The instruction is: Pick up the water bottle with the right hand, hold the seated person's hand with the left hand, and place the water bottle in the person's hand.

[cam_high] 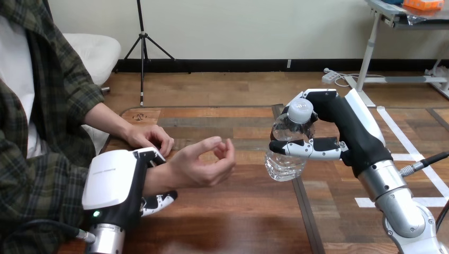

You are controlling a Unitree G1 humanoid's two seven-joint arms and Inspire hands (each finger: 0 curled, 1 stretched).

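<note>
A: Where's the water bottle (286, 153)?
B: In the right hand (344, 135), fingers and thumb wrapped round it, cap (301, 110) up. It sits at 3 o'clock from the person's hand (204, 165), apart from it. It seems clear of the table (238, 211), though I can't be sure.
A: And the left hand (114, 185)?
B: At 8 o'clock, clasped round the person's wrist (159, 179); that palm faces sideways, fingers loosely curled. The person's other hand (151, 138) rests at 10 o'clock from it.
</note>
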